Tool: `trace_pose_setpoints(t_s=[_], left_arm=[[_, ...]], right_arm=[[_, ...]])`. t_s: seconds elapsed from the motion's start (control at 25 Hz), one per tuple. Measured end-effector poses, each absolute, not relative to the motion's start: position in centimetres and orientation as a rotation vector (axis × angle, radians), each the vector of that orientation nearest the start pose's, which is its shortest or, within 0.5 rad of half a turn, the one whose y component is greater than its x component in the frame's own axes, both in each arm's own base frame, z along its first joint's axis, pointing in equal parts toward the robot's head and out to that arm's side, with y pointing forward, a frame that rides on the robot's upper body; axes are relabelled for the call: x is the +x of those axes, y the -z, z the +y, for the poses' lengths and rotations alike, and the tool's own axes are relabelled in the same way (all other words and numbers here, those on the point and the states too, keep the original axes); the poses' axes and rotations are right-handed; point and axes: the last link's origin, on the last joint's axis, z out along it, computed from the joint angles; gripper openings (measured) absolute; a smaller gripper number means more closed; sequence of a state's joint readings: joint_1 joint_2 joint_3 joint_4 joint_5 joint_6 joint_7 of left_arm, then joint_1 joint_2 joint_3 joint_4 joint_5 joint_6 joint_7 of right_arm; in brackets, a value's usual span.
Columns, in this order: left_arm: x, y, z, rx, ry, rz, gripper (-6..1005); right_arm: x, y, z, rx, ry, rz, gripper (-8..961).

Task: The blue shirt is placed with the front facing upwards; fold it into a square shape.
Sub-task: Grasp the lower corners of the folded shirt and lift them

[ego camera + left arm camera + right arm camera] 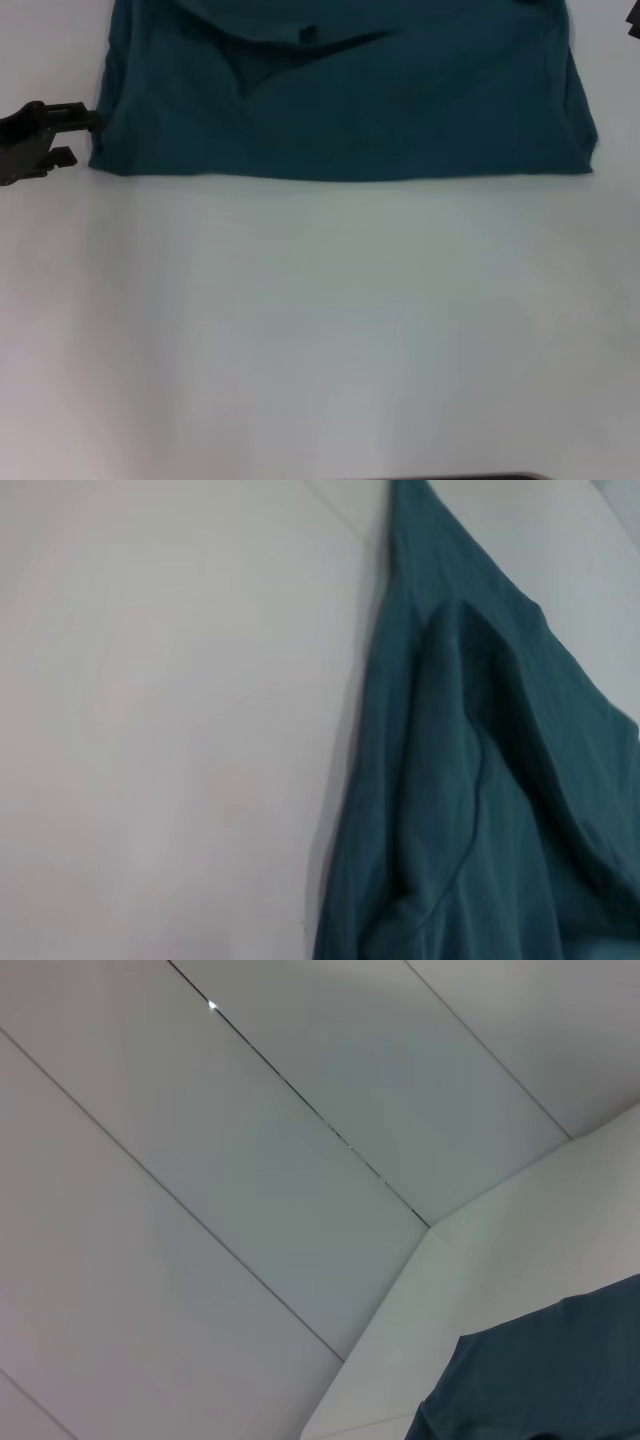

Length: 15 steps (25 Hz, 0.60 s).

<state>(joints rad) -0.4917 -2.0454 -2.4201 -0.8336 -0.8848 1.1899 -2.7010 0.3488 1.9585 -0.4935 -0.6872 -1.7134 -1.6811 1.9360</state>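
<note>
Head view, shirt: the blue shirt point(345, 95) lies flat on the far part of the white worktop point(320, 330). Its near edge runs straight from left to right. A soft fold and a small dark tag show near its far middle.
Head view, left tool: the left tool point(72, 137) is at the far left, low by the worktop. The arm comes in from the left edge and points right, toward the shirt.
Head view, left tool state: two dark fingers stick out with a gap between them. The far finger touches the shirt's left edge. The tool does not have hold of the cloth.
Head view, right tool: only a small dark bit shows at the far right corner. I cannot tell what state it is in.
Left wrist view, shirt: the blue shirt point(470, 800) fills one side, with the bare worktop point(150, 730) beside it. A folded flap with a sewn seam lies on top of the cloth. The tool's own fingers do not show.
Right wrist view, shirt: one corner of the blue shirt point(550, 1380) shows on the worktop point(500, 1260). Past the worktop's edge are pale panels point(200, 1160) with thin lines. No fingers show here.
</note>
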Motion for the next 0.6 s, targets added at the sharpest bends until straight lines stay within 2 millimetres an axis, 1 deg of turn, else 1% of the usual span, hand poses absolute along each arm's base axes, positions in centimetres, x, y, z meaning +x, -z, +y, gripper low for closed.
trace_pose_setpoints(t_s=[0.16, 0.24, 0.32, 0.36, 0.44, 0.6], left_arm=[[-32.2, -4.5, 36.5, 2.161, -0.756, 2.749, 746], [-32.1, -4.4, 36.6, 2.157, -0.751, 2.75, 838], [-31.9, -4.3, 36.7, 2.169, -0.734, 2.741, 859], [-31.8, -4.2, 36.8, 2.193, -0.724, 2.726, 869], [-31.7, -4.1, 37.0, 2.3, -0.701, 2.667, 889], [-31.4, -4.1, 37.8, 2.642, -0.665, 2.447, 930]], right_arm=[[31.4, -10.7, 30.1, -2.151, -1.206, 1.318, 808], [31.4, -10.7, 30.1, -2.152, -1.206, 1.319, 808], [31.5, -10.7, 30.1, -2.151, -1.206, 1.32, 808], [31.5, -10.7, 30.1, -2.151, -1.206, 1.319, 808], [31.5, -10.7, 30.0, -2.151, -1.205, 1.315, 808], [31.5, -10.8, 30.1, -2.148, -1.202, 1.308, 808]])
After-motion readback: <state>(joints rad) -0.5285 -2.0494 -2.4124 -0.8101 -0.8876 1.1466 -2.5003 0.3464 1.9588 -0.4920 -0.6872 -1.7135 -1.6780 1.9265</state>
